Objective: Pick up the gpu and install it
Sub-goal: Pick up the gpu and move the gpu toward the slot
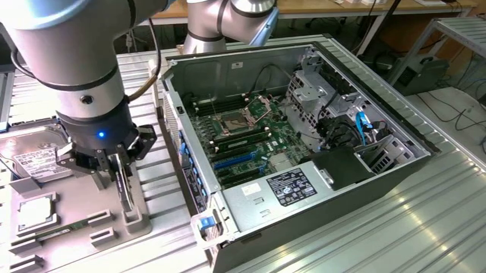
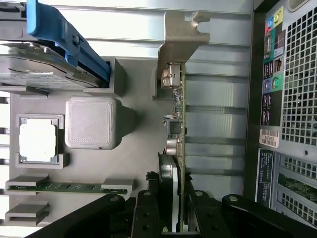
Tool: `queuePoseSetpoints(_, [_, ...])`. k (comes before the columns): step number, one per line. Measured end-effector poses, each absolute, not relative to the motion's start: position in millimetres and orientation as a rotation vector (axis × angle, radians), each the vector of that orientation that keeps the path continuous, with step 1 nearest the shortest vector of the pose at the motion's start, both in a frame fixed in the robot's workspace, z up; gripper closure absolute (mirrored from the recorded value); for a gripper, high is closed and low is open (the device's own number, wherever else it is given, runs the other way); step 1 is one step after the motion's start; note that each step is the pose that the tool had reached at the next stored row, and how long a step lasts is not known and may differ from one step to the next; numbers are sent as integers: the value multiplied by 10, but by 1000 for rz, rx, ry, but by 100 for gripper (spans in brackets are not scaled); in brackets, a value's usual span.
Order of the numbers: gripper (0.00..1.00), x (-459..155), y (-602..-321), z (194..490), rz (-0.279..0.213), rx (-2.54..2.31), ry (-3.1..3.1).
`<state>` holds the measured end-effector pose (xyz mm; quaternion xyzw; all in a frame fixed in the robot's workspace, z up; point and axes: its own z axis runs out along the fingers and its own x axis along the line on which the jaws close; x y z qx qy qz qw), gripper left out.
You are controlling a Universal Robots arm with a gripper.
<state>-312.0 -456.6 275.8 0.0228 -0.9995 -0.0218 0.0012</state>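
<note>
Computer case (image 1: pixel 304 142) lies open across the centre and right of the exterior view, and a gray tray (image 1: pixel 76 196) sits lower left. Gripper (image 1: pixel 122 170) hangs over that tray, jaws clamped tight on the gpu (image 1: pixel 126 196), which hangs upright on edge.

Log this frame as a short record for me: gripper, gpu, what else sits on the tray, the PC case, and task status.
gripper: closed on the gpu, straddling its upper edge
gpu: held on edge above the grey tray, silver bracket at one end
also on tray: hard drive, processor chip, memory stick
computer case: open, on the exterior view's right of the tray, motherboard exposed
status: gpu not yet in the case
</note>
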Motion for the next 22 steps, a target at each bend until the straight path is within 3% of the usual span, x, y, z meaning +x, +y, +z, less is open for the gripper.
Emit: queuePoseSetpoints(22, [72, -3120, -4566, 3535, -69, 71, -3137])
